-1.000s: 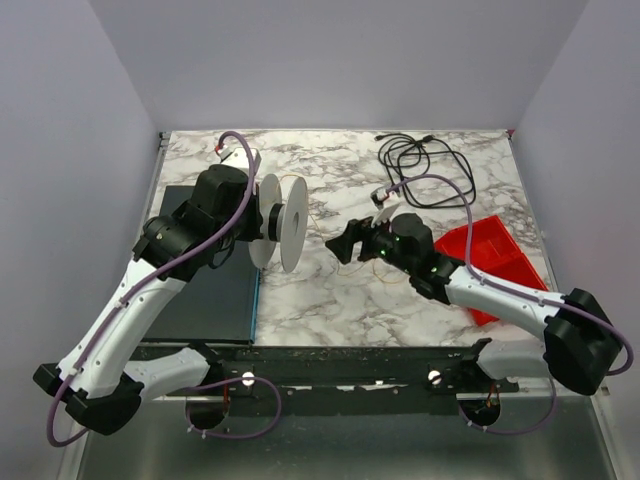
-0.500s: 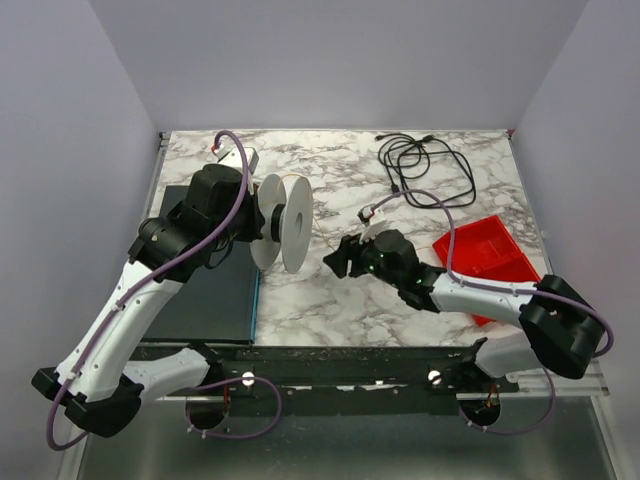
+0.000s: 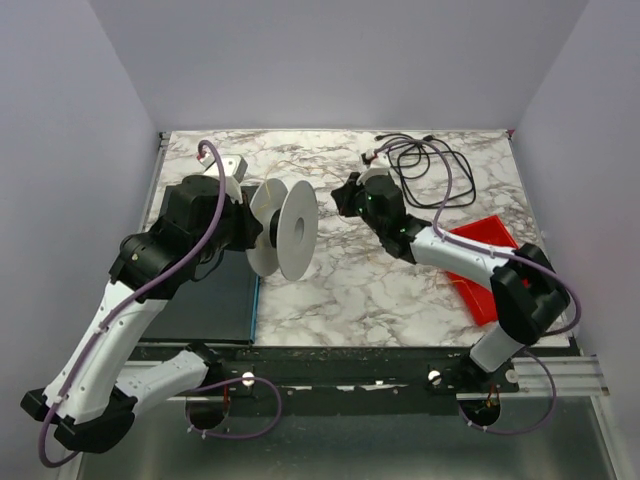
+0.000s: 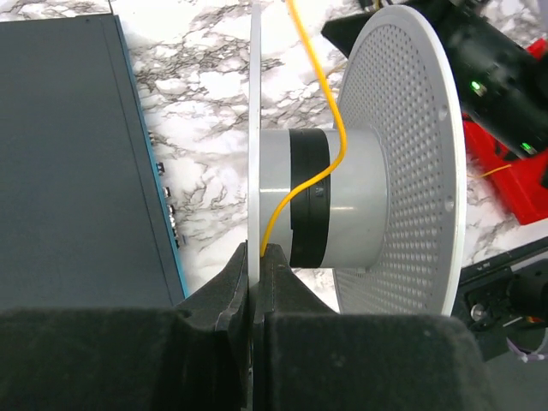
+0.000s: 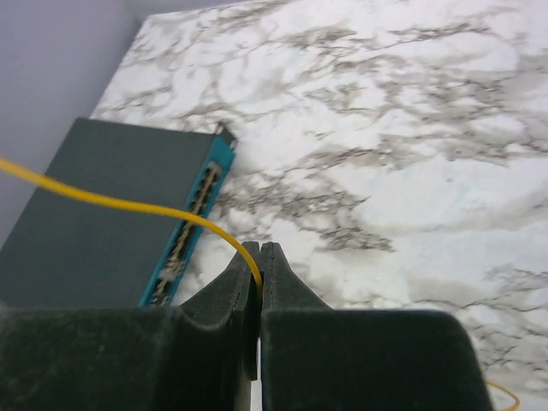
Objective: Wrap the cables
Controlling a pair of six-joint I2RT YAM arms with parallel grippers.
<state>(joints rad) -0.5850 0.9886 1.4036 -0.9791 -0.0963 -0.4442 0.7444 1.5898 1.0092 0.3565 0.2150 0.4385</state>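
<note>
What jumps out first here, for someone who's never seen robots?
A big white perforated spool hovers on edge over the marble table's left half, its flange clamped in the left gripper. A thin yellow wire runs from its hub to the right gripper, pinched shut on it. Loose black cables lie at the far right.

Bright, even overhead light with soft shadows; the right claw (image 5: 259, 261) looms dark and soft-focused.
</note>
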